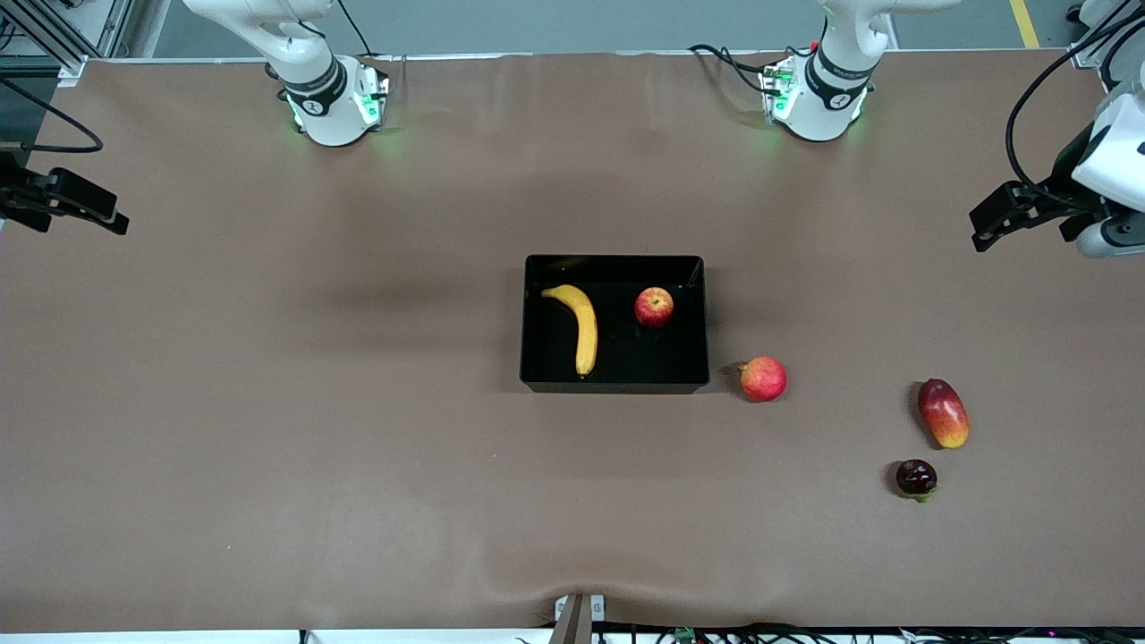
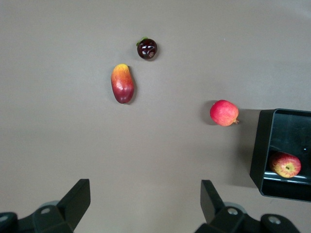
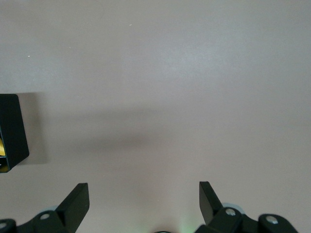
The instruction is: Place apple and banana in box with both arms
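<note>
The black box (image 1: 614,385) lies at the middle of the table. The yellow banana (image 1: 580,326) lies in it toward the right arm's end. The red apple (image 1: 654,307) sits in it toward the left arm's end. My left gripper (image 1: 984,234) is open and empty, up over the table's edge at the left arm's end. Its wrist view (image 2: 146,194) shows the box's corner (image 2: 260,145) with the apple (image 2: 285,165) inside. My right gripper (image 1: 114,219) is open and empty over the right arm's end of the table. Its wrist view (image 3: 144,194) shows one box corner (image 3: 10,128).
A pinkish-red round fruit (image 1: 763,378) lies just outside the box toward the left arm's end. A red-yellow mango (image 1: 944,413) and a small dark fruit (image 1: 916,478) lie farther toward that end, nearer to the front camera. All three show in the left wrist view.
</note>
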